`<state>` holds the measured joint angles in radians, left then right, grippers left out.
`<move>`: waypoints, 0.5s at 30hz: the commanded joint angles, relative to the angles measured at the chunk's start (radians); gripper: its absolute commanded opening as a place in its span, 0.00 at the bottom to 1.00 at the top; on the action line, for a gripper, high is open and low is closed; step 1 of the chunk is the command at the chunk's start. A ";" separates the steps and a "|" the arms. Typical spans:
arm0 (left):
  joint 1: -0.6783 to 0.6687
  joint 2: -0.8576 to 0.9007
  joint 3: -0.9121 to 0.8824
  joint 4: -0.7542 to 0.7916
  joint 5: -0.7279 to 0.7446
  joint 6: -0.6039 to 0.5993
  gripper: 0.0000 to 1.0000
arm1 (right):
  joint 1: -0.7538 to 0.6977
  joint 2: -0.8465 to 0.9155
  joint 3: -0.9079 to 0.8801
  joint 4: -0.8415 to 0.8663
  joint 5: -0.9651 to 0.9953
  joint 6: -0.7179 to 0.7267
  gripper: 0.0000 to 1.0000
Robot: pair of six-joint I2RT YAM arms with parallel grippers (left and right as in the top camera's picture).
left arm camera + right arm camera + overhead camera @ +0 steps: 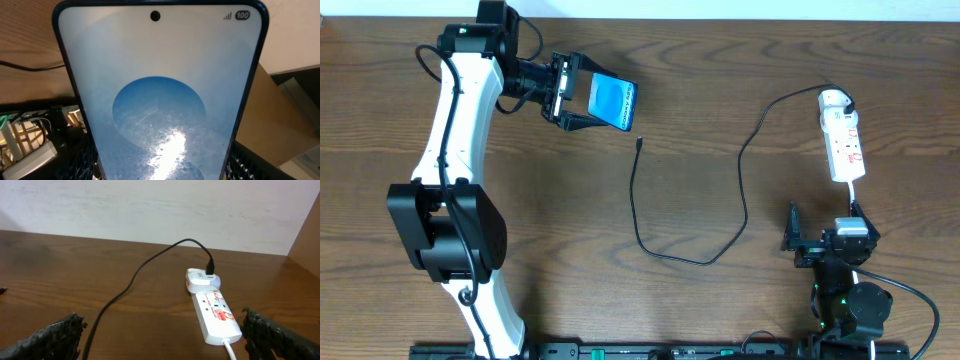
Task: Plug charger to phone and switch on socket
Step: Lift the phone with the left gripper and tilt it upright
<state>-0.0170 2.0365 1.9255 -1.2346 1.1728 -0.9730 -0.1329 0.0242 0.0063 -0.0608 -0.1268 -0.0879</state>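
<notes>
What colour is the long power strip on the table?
The socket is white with red markings; the right wrist view shows it best.

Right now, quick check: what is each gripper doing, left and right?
Left gripper: closed on the phone.
Right gripper: open wide, holding nothing.

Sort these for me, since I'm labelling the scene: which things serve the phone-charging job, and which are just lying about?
For the job: phone, charger, socket with its white adapter.
Lying about: brown panel at the side, tangled wiring below.
</notes>
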 commanded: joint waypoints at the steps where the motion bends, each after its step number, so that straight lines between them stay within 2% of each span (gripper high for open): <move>1: -0.002 -0.013 0.001 -0.007 0.047 -0.013 0.68 | 0.006 -0.002 -0.001 -0.004 -0.006 0.004 0.99; 15: -0.002 -0.013 0.001 -0.007 0.047 -0.012 0.67 | 0.006 -0.002 -0.001 -0.003 -0.006 0.004 0.99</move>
<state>-0.0170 2.0365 1.9255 -1.2346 1.1728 -0.9730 -0.1333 0.0242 0.0063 -0.0589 -0.1268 -0.0879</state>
